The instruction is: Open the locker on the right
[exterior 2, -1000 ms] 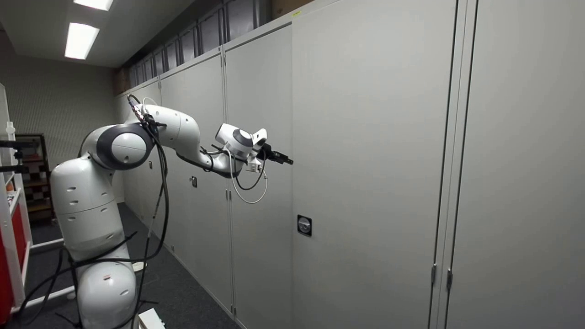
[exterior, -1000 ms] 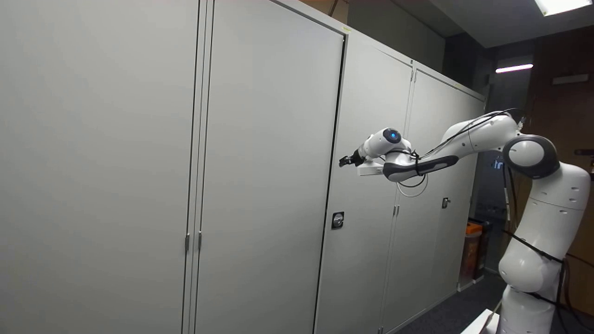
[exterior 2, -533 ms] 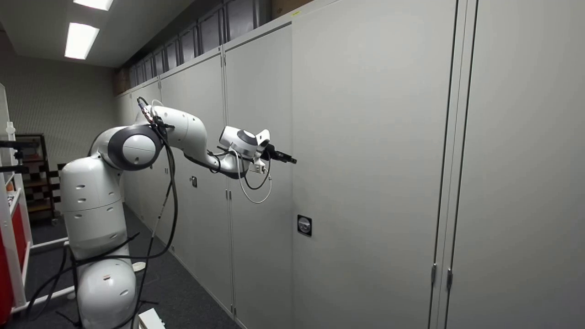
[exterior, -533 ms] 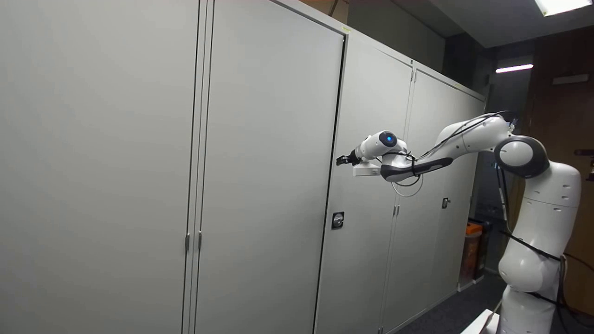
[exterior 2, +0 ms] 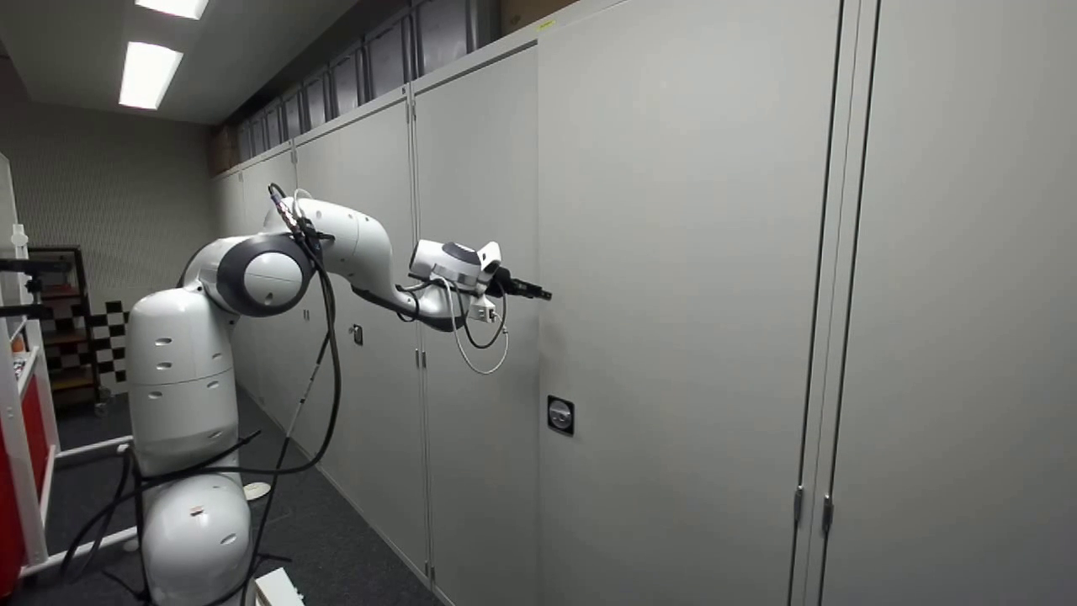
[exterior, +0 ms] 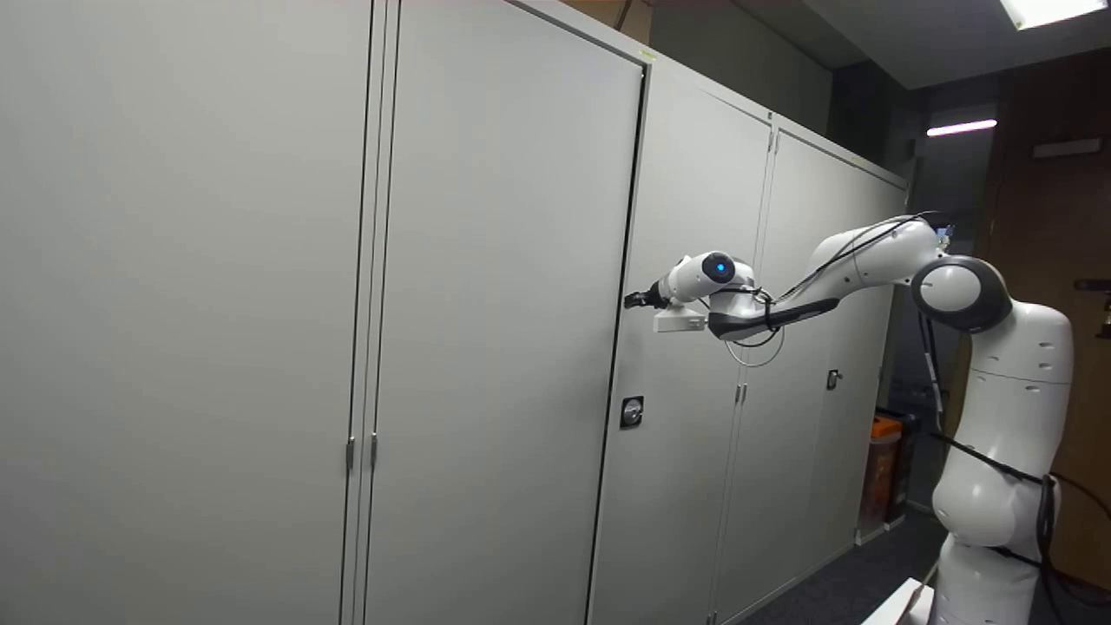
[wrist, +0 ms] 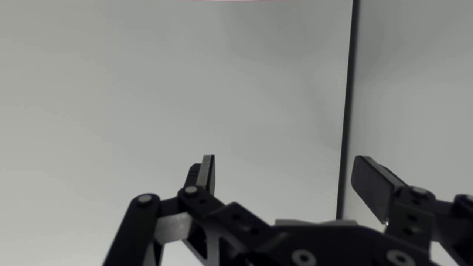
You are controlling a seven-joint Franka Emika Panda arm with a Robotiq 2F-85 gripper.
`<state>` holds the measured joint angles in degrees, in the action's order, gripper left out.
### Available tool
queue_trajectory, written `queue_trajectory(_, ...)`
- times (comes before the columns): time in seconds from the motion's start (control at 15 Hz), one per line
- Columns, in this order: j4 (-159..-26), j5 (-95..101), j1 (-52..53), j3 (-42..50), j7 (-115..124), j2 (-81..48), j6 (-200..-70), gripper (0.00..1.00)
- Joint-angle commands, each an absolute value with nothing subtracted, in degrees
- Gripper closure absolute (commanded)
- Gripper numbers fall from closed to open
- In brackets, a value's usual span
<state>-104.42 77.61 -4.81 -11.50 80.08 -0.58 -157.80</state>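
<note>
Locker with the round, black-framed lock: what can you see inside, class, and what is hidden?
Nothing inside shows: the closed grey door covers it. The dark gap along its edge, in the wrist view, reveals no contents.

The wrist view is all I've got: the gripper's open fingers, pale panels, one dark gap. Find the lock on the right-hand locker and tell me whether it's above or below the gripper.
Observer: Below. In both exterior views, the round lock handle on the locker door sits lower than the gripper.
Operator: Name anything out of my view that I might mistake for it.
Observer: Possibly another black-plated lock: it shows in an exterior view, beyond that locker door and farther right in the picture.
</note>
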Motion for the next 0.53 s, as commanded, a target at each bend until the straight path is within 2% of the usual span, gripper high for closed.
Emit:
queue_trajectory(0.0,-101.52,82.01,-4.55,-11.62,83.27,-2.31,-157.32,0.0)
queue_trajectory(0.47,-99.93,85.94,-4.15,-11.58,86.27,-3.63,-156.24,0.0)
